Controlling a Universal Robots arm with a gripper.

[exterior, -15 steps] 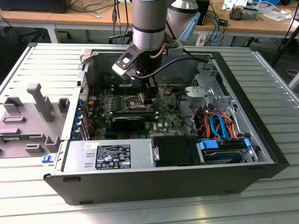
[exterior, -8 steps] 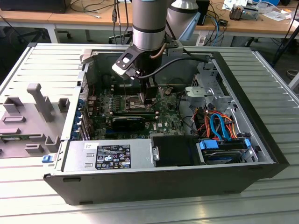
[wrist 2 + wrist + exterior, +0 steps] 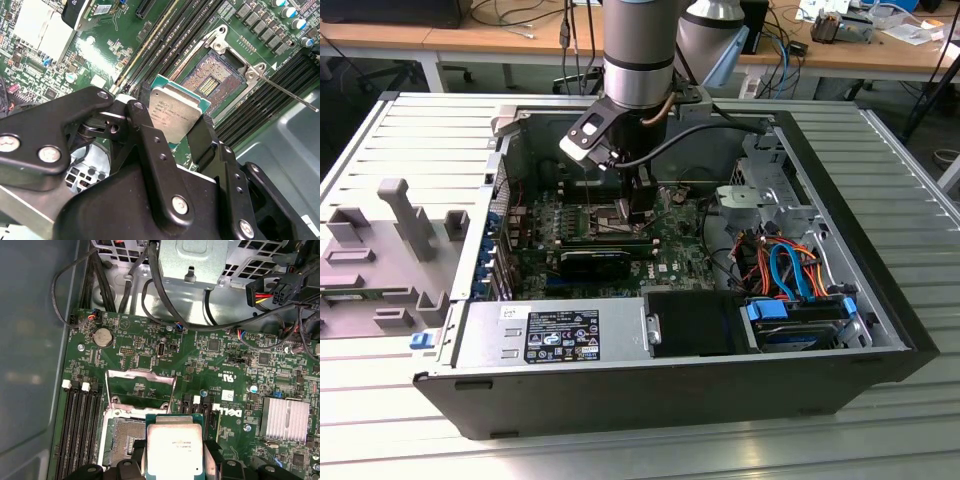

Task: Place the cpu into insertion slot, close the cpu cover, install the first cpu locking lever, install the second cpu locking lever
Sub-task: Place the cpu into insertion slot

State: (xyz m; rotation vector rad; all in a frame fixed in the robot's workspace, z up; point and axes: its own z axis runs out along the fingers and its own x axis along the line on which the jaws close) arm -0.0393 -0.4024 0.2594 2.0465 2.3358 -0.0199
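Hand (image 3: 172, 131): fingers (image 3: 145, 125) closed to chip width, clamping the cpu (image 3: 173, 447) by two opposite edges, silver lid facing up toward the wrist. The cpu is clear of the board and not seated. Directly beneath the fingertips and slightly off to one side: insertion slot (image 3: 120, 440), open, its dark pin field bare. In both wrist views the chip covers only part of the slot, so by my judgement a short sideways offset and a descent separate the two. Chip edges look roughly parallel to the slot's rim. Just beyond the slot, away from the hand: cpu cover (image 3: 141, 386), swung up on its hinge, window frame standing open. At the slot's corner: one locking lever (image 3: 290, 96), a thin rod released and angled outward. Flanking the slot: black memory slots (image 3: 80, 430). Beneath all: green motherboard (image 3: 150, 357). Around it: the open computer case (image 3: 880, 330), lying on the slatted bench (image 3: 620, 455).
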